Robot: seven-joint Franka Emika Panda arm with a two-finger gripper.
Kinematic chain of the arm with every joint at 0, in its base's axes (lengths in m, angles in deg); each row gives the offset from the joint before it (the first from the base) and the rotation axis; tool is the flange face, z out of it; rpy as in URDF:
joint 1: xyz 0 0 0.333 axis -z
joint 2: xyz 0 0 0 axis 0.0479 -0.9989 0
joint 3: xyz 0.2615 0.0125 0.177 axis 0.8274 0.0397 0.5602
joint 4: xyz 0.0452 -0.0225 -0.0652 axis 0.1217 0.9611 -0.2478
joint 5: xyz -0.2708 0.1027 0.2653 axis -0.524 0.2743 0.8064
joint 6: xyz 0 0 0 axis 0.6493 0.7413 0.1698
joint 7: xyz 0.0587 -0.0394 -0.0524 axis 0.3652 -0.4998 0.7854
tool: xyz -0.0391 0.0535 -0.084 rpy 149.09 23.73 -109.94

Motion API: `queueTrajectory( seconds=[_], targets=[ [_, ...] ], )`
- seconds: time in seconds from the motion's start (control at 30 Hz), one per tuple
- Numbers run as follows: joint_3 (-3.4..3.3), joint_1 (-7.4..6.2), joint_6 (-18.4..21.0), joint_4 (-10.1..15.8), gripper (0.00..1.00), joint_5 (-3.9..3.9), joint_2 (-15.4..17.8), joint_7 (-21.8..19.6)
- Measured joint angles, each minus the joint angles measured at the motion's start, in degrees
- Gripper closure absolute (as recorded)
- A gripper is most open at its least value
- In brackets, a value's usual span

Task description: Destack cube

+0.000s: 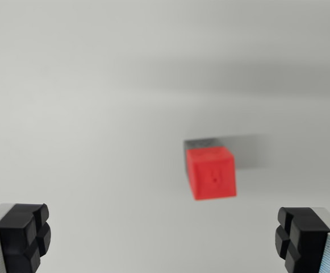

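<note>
Two black rubber fingertip pads, one (24, 236) at the wrist view's lower left corner and its twin at the lower right, frame the bottom of the scene, each backed by a ribbed silver finger body. The gripper (163, 239) stands spread wide, its jaws nearly the full width of the picture apart and holding nothing.

Beyond them stretches a pale grey tabletop (85, 102), plain and softly lit, with a broad faint shadow band crossing its upper right.

On that surface sits a red cube (211, 173), slightly blurred, its near face showing a small dark mark at the centre. It lies ahead of the open jaws and between their lines, though off-centre toward the wrist view's right finger, and well clear of both pads. A grey block (201, 143) peeks out behind the cube's top edge, touching it; most of the block is hidden, so whether the red cube rests on it cannot be told for certain. A dark shadow trails from the pair toward the wrist view's right.

The camera looks down and forward along the fingers, the hand poised above the table, short of the cube.
</note>
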Motion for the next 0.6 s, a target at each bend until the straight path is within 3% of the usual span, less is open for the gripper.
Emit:
queueTrajectory(
  seconds=[0.6],
  targets=[
    [-0.01,0.06,-0.13,0.38,0.0,0.0,0.0,0.2]
  ],
)
